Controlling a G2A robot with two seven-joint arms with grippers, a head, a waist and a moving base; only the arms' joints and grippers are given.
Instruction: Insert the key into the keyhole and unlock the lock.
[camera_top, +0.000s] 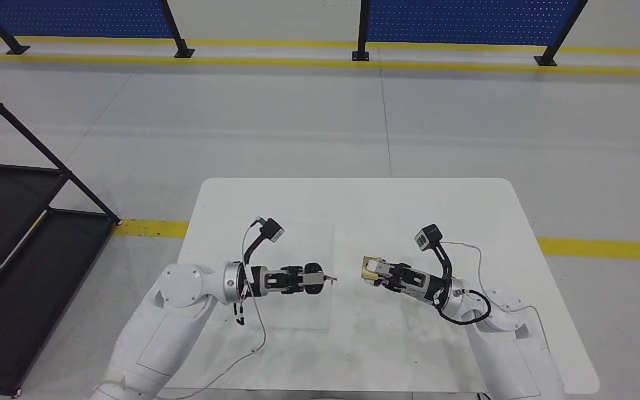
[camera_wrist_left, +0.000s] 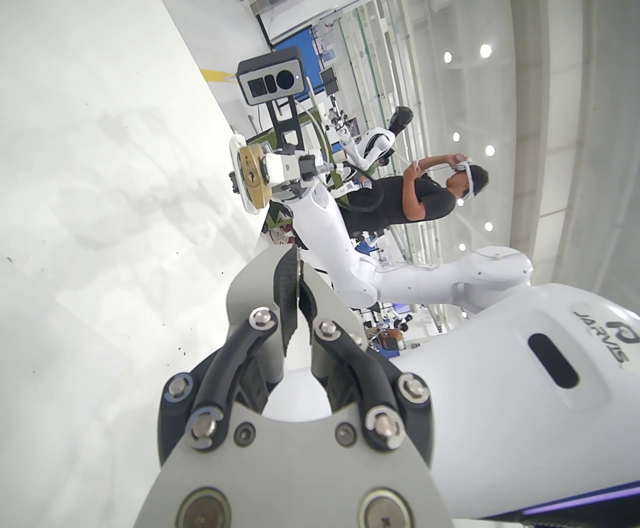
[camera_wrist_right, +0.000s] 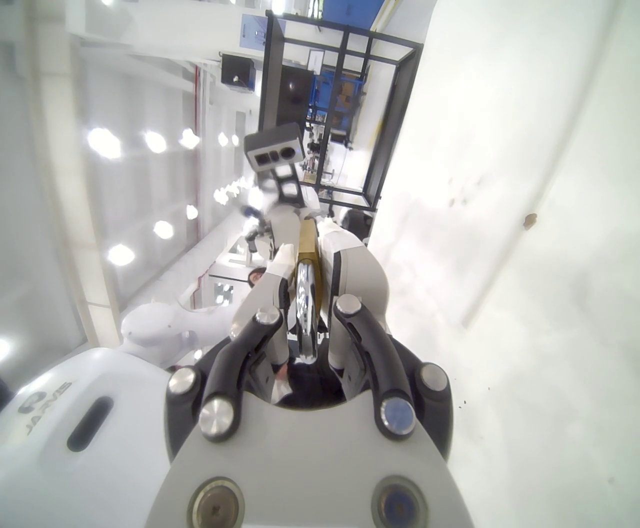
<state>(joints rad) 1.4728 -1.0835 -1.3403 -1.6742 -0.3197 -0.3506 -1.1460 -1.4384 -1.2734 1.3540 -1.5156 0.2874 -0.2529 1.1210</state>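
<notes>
A dull brass lock with a glossy chromed shackle and a thin metal key between ribbed black pads are shown.

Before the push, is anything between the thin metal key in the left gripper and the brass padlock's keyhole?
Nothing visible does. The thin metal key, clamped in the left gripper, faces the keyhole of the brass padlock held in the right gripper across an open gap above the white table.

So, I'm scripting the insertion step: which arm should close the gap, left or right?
Left. The left gripper is shut on the key, which points toward the lock that the right gripper holds facing it. A gap separates them, so advancing the key seems simplest.
</notes>
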